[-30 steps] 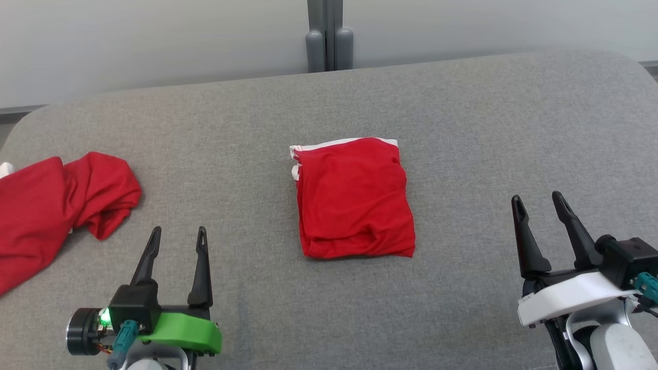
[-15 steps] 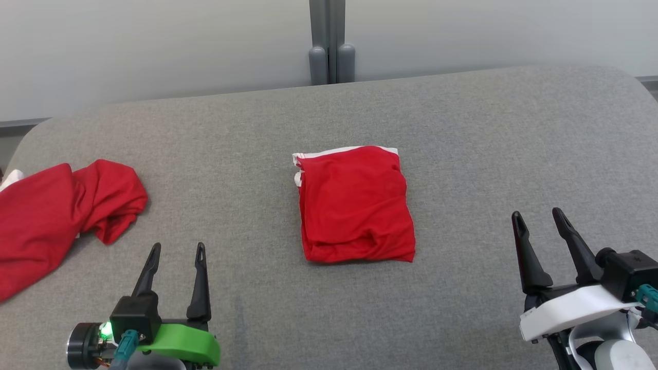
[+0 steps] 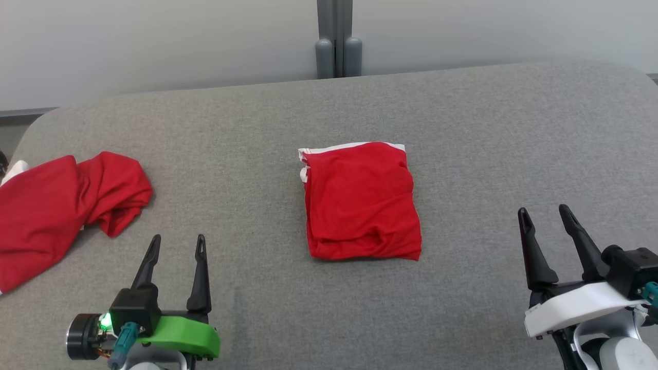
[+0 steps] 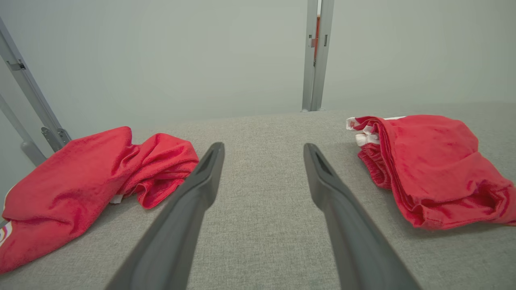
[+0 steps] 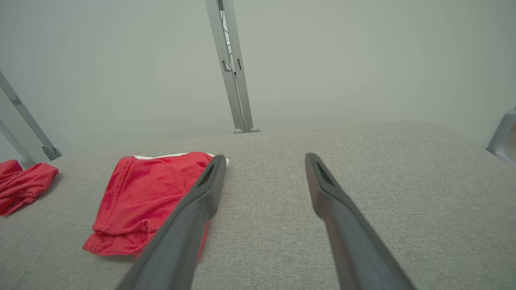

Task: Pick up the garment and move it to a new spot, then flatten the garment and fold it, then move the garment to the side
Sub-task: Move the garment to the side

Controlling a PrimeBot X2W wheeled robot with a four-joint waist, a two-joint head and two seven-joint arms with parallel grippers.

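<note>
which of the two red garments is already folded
The middle garment: a squarish stack with white trim along its far edge. The left garment lies crumpled in a loose heap.

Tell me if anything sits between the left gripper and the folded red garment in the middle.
Nothing visible does. Only bare grey cushion lies between the open left gripper and the folded garment. The crumpled red garment sits off to the left, outside that path.

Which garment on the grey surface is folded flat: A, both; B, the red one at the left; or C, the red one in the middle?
C: the middle red garment lies flat and folded, while the left garment is a crumpled heap.
</note>
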